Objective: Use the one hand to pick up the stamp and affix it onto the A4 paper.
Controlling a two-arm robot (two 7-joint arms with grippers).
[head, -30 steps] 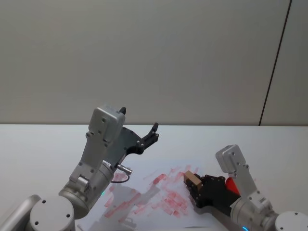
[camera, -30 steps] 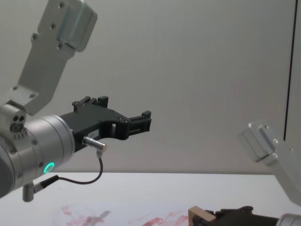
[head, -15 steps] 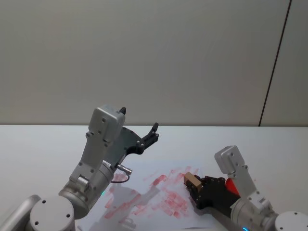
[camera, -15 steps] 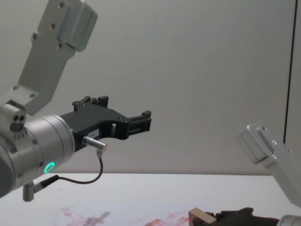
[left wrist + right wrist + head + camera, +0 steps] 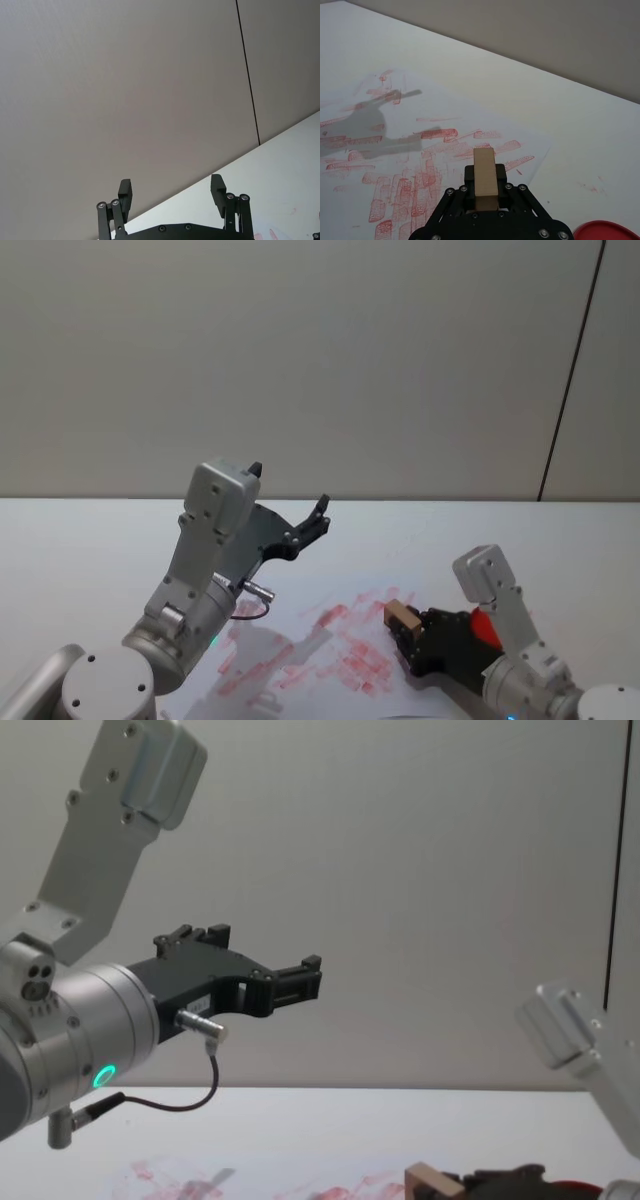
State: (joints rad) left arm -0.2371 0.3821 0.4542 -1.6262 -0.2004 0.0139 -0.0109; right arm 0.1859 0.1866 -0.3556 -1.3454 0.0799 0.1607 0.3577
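My right gripper (image 5: 405, 625) is shut on the stamp (image 5: 401, 613), a small pale wooden block, held low over the right part of the A4 paper (image 5: 300, 655). In the right wrist view the stamp (image 5: 484, 177) sticks out between the black fingers above the paper (image 5: 390, 165), a white sheet covered with red prints and smears. The chest view shows the stamp (image 5: 432, 1181) at the bottom edge, just above the sheet (image 5: 180, 1182). My left gripper (image 5: 315, 515) is raised well above the table at the left, open and holding nothing; its fingers (image 5: 216, 187) point at the wall.
A flat red round ink pad (image 5: 483, 628) lies on the white table (image 5: 80, 540) right behind my right gripper, and its rim (image 5: 607, 231) shows in the right wrist view. The left arm's shadow falls across the paper.
My right gripper with the stamp has shifted slightly to the right and a little lower over the paper. The left arm has not moved.
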